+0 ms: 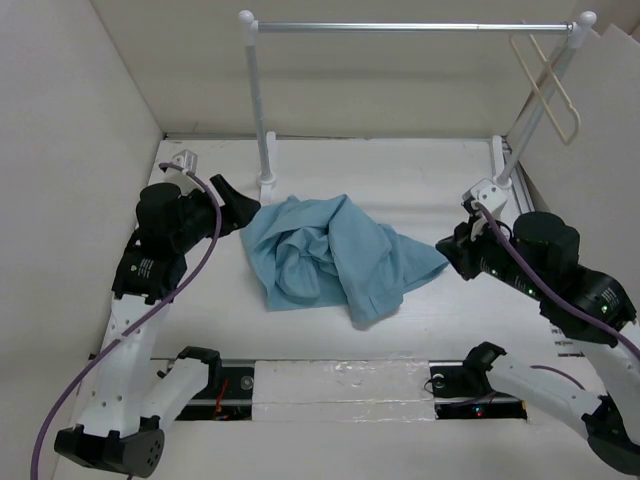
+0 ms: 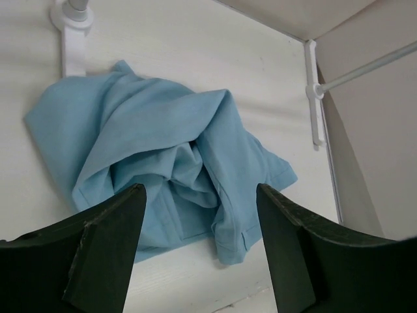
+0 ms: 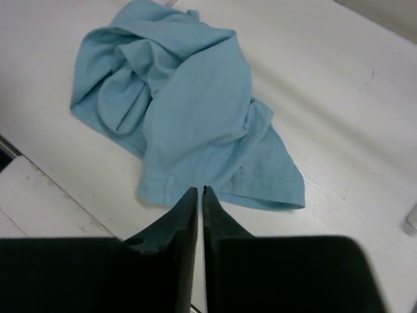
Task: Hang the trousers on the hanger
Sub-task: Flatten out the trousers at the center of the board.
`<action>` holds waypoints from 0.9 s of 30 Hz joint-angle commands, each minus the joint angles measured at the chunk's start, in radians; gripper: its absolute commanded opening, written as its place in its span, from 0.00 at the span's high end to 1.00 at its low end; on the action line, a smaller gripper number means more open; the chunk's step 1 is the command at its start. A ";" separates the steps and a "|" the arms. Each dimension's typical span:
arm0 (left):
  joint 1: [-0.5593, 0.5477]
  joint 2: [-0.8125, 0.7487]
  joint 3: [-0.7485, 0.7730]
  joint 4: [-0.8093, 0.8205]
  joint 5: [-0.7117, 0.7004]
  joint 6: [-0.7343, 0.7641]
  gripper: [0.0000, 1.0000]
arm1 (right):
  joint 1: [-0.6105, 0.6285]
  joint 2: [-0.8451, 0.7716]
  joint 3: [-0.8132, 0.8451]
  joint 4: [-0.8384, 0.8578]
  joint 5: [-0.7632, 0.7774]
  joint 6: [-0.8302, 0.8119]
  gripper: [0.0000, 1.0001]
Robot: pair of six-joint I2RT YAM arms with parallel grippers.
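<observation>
On the table (image 1: pixel 400 170), crumpled trousers (image 1: pixel 335 255).

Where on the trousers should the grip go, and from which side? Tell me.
Grip the trousers at the hemmed corner pointing toward the right gripper, coming in low from the right. That corner lies flat and clear of the bunched middle; the fingers are shut, so open them first.

Top external camera high behind the arm bases, looking down and forward over the table (image 1: pixel 400 170) to the rail (image 1: pixel 410 27), left wrist camera high, facing rightwards past the left gripper (image 2: pixel 199 190), right wrist camera close, facing leftwards and down past the right gripper (image 3: pixel 200 190), all three views share the trousers (image 1: pixel 330 255).
</observation>
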 commanded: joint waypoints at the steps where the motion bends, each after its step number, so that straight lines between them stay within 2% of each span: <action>1: -0.003 0.008 0.088 -0.034 -0.096 0.017 0.35 | 0.006 0.000 0.048 -0.042 0.023 -0.046 0.83; 2: 0.006 0.018 0.112 -0.062 -0.119 0.023 0.35 | 0.006 -0.001 0.053 -0.040 0.003 -0.062 0.66; 5: 0.006 0.055 0.194 -0.103 -0.210 0.014 0.39 | 0.006 0.001 0.039 -0.017 -0.104 -0.083 0.53; 7: 0.006 0.075 0.215 -0.120 -0.277 0.000 0.41 | 0.006 0.014 0.012 0.014 -0.181 -0.100 0.53; 8: 0.015 0.083 0.220 -0.146 -0.302 -0.009 0.46 | 0.006 0.019 -0.028 0.023 -0.195 -0.102 0.72; 9: 0.015 0.089 0.222 -0.157 -0.375 -0.013 0.51 | 0.006 0.023 -0.045 0.037 -0.212 -0.100 0.86; 10: 0.015 0.106 0.211 -0.181 -0.388 -0.017 0.68 | 0.016 0.036 -0.082 0.044 -0.220 -0.097 1.00; 11: 0.032 0.115 0.196 -0.194 -0.385 -0.022 0.78 | 0.016 0.040 -0.105 0.053 -0.230 -0.099 1.00; 14: 0.084 0.135 0.070 -0.192 -0.239 -0.031 1.00 | 0.039 0.048 -0.194 0.119 -0.252 -0.088 1.00; 18: 0.098 0.105 -0.191 -0.122 -0.158 -0.097 0.98 | 0.081 0.085 -0.372 0.262 -0.260 -0.057 1.00; 19: 0.098 0.080 -0.278 -0.111 -0.146 -0.121 0.91 | 0.099 0.100 -0.396 0.283 -0.255 -0.039 1.00; 20: 0.098 0.065 -0.318 -0.097 -0.135 -0.134 0.78 | 0.152 0.118 -0.419 0.314 -0.252 -0.025 1.00; 21: 0.098 0.048 -0.352 -0.090 -0.121 -0.146 0.70 | 0.188 0.163 -0.442 0.381 -0.238 -0.013 0.97; 22: 0.098 0.016 -0.411 -0.084 -0.112 -0.160 0.63 | 0.229 0.187 -0.465 0.409 -0.222 0.011 0.89; 23: 0.098 0.003 -0.439 -0.067 -0.100 -0.172 0.51 | 0.271 0.215 -0.470 0.431 -0.193 0.012 0.71; 24: 0.060 -0.006 -0.459 -0.059 -0.089 -0.189 0.46 | 0.353 0.281 -0.470 0.467 -0.128 0.045 0.61; 26: 0.011 -0.015 -0.508 -0.025 -0.104 -0.245 0.39 | 0.409 0.342 -0.452 0.471 -0.056 0.076 0.35; 27: -0.001 -0.005 -0.525 -0.012 -0.102 -0.258 0.38 | 0.435 0.370 -0.449 0.483 0.011 0.085 0.30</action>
